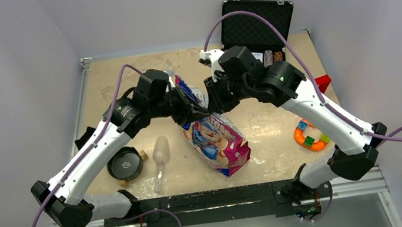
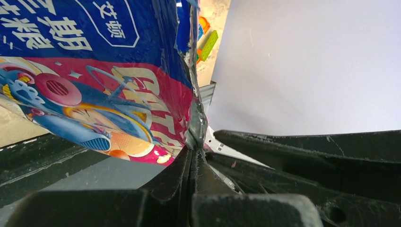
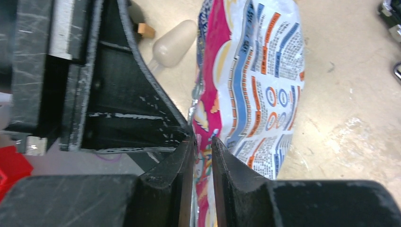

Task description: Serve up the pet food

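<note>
The pet food bag (image 1: 217, 138), pink and blue with a cartoon print, lies mid-table with its top end raised. The kibble is hidden inside it. My left gripper (image 1: 194, 112) is shut on the crumpled top edge of the bag, as seen in the left wrist view (image 2: 197, 147), with the bag's front (image 2: 94, 71) to the left of it. My right gripper (image 1: 212, 103) reaches the same top end from the other side. In the right wrist view the gripper (image 3: 202, 142) is partly open around the bag's seam, and the printed back of the bag (image 3: 265, 80) hangs beyond it.
A black bowl (image 1: 125, 164) sits at front left, with a clear plastic scoop (image 1: 159, 155) lying beside it; the scoop also shows in the right wrist view (image 3: 174, 42). An open black case (image 1: 257, 22) with poker chips stands at the back. A colourful toy ring (image 1: 310, 134) and a red block (image 1: 323, 81) lie at right.
</note>
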`<action>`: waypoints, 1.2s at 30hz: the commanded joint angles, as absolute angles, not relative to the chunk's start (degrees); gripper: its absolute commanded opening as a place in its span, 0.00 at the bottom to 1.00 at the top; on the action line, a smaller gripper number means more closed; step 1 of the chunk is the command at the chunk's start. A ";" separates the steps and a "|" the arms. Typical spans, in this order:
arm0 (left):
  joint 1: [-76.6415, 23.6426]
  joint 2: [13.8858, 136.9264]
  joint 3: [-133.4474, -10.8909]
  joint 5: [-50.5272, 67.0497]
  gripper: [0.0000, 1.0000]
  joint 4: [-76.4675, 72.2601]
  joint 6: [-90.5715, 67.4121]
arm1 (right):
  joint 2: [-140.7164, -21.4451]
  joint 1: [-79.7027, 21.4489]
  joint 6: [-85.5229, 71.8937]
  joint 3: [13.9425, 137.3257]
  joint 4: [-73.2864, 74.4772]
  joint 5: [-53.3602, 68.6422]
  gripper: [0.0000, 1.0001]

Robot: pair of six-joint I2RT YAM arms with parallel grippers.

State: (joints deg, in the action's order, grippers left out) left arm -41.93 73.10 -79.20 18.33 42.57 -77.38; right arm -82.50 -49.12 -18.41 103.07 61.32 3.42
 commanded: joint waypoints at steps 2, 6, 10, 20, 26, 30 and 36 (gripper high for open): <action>-41.75 74.79 -84.31 16.64 0.00 50.96 -75.58 | -81.98 -49.73 -15.99 104.15 63.02 -1.73 0.23; -41.82 76.29 -86.47 17.32 0.00 53.15 -75.42 | -81.83 -50.29 -15.69 103.01 62.39 -0.41 0.23; -41.75 77.02 -87.58 17.47 0.00 53.34 -75.54 | -81.96 -50.86 -15.11 102.57 62.50 -0.27 0.22; -41.75 76.92 -87.65 16.83 0.00 52.80 -74.95 | -81.74 -50.98 -15.83 100.96 62.89 -4.06 0.11; -41.77 76.99 -87.62 15.93 0.00 54.49 -74.84 | -82.46 -51.05 -14.92 101.35 64.65 -10.43 0.14; -41.76 76.84 -87.48 15.16 0.00 55.54 -74.88 | -81.87 -51.60 -14.68 100.25 65.40 -15.68 0.00; -41.64 76.43 -86.31 15.68 0.00 53.48 -75.42 | -79.71 -51.98 -16.12 97.83 62.62 -12.48 0.00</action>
State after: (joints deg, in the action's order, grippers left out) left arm -41.98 77.03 -85.93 16.99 52.51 -76.86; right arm -81.71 -52.12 -16.38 99.96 61.95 -10.15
